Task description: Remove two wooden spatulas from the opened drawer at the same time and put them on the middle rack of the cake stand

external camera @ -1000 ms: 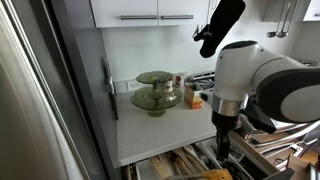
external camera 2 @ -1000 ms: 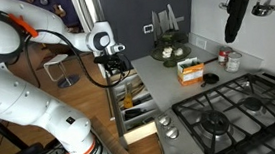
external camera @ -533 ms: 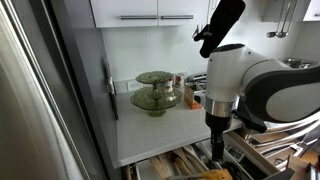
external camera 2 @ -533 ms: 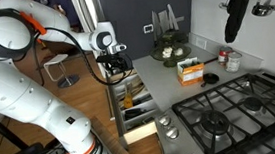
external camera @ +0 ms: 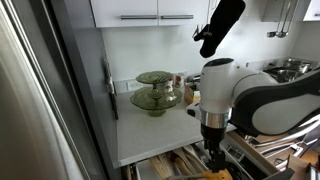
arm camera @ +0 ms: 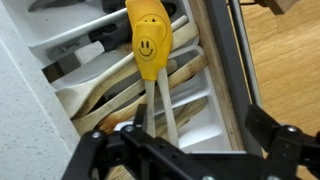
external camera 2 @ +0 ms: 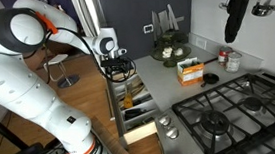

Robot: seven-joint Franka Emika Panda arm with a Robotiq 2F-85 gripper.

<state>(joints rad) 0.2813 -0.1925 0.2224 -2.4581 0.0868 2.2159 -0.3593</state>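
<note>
Wooden spatulas (arm camera: 118, 95) lie partly hidden beneath yellow utensil (arm camera: 150, 40).

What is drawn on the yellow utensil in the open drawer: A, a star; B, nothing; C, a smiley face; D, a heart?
C: in the wrist view the yellow handle carries two dots and a curved smile, and it lies over the wooden spatulas.

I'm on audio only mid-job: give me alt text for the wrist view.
The open gripper hovers above the opened drawer, fingers spread at the frame's bottom, holding nothing. Below lie pale wooden spatulas in one compartment, a yellow smiley-face utensil lying over them; wooden floor shows at right.
</note>
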